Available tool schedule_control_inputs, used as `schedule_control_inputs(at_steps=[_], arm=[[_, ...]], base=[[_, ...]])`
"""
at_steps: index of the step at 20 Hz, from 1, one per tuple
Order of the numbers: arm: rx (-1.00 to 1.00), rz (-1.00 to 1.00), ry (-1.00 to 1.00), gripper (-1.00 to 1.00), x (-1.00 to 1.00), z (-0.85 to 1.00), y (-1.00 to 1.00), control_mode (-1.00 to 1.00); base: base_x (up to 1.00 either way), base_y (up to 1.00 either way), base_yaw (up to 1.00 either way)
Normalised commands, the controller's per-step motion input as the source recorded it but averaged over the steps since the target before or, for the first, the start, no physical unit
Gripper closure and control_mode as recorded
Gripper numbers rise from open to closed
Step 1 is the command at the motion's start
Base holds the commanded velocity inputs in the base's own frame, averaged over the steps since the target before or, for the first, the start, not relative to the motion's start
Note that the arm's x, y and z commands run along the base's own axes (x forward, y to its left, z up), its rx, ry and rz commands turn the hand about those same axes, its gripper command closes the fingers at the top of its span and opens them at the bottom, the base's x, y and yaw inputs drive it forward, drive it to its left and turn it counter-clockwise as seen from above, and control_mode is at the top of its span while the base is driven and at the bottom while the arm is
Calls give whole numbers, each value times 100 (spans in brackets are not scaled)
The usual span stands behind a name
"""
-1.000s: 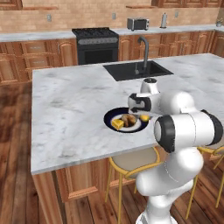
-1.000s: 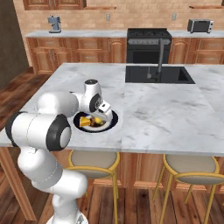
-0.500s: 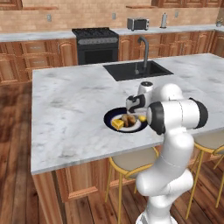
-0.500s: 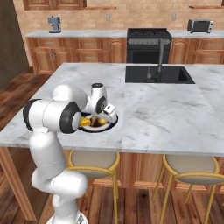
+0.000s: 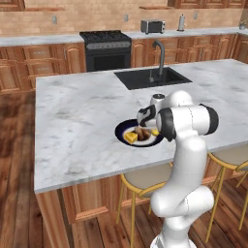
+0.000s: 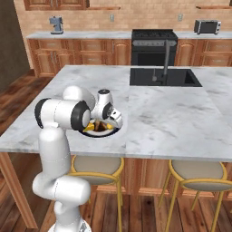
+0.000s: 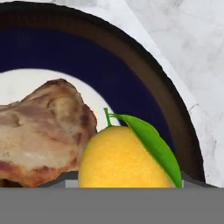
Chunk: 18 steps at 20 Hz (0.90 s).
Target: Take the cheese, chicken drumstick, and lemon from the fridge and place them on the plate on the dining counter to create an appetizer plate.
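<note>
We can't tell the claw state: its tips are cut off in the hand view and too small from the base. It hangs over the plate on the marble bench. Smooth leafed lemon touches the lumpy brown chicken drumstick; the cheese wedge sits on the plate too.
</note>
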Motion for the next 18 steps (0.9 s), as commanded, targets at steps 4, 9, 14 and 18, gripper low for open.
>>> schedule_control_inputs(at_steps=[4,9,14,18], arm=[[0,0,0,-100,7,-25,0,-100],[0,-1,-2,-100,-18,-3,0,-100],[-5,0,-7,-100,-33,36,3,-100],[-8,0,-15,-100,-59,86,17,-100]], base=[[0,0,0],[0,0,0],[0,0,0],[0,0,0]])
